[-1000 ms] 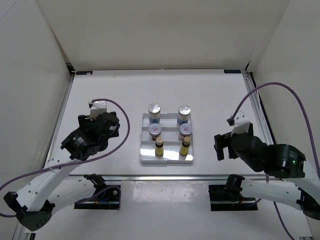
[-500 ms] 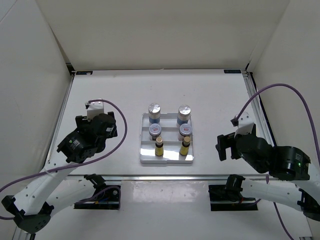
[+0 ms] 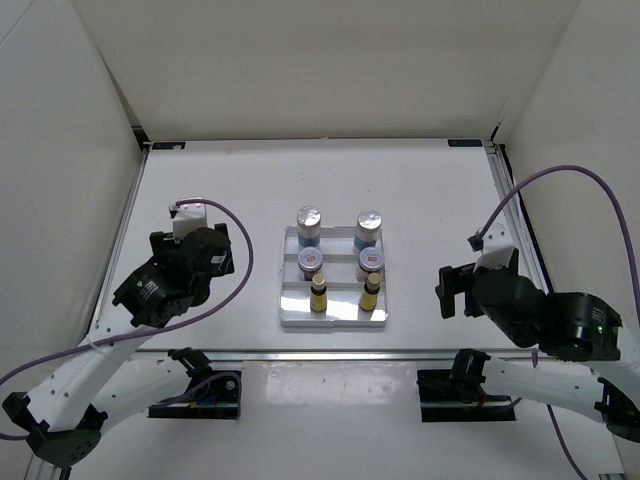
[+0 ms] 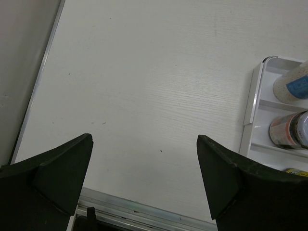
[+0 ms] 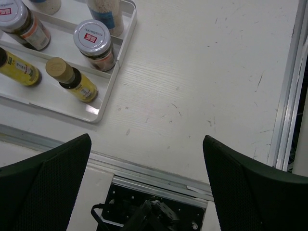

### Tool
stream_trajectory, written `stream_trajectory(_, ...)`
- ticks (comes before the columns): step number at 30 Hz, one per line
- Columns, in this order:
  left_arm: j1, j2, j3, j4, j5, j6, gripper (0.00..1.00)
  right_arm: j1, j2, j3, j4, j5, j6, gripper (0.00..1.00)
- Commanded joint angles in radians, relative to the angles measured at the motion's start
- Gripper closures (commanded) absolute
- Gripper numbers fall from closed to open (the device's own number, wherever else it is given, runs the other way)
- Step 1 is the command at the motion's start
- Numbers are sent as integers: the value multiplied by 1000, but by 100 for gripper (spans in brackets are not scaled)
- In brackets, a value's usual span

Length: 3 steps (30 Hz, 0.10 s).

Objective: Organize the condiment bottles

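All six condiment bottles point(image 3: 311, 262) stand in the white tray point(image 3: 333, 318) at the middle of the counter point(image 3: 230, 190). The left gripper point(image 4: 144, 140) and the right gripper point(image 5: 147, 140) hover at lower left and lower right of the frame, both with jaws spread wide and pinching nothing.

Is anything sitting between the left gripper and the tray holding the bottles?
No. The left wrist view shows only bare white table between the left gripper and the rim of the tray.
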Motion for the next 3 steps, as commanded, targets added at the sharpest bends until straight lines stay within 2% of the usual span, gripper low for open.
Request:
stream_trajectory(1,6,-5,13,9,-5,-6,0,6,11,35,-20,59,41,0)
stream_trajectory(3,6,-5,13,9,-5,-6,0,6,-1,35,-2,47,31,0)
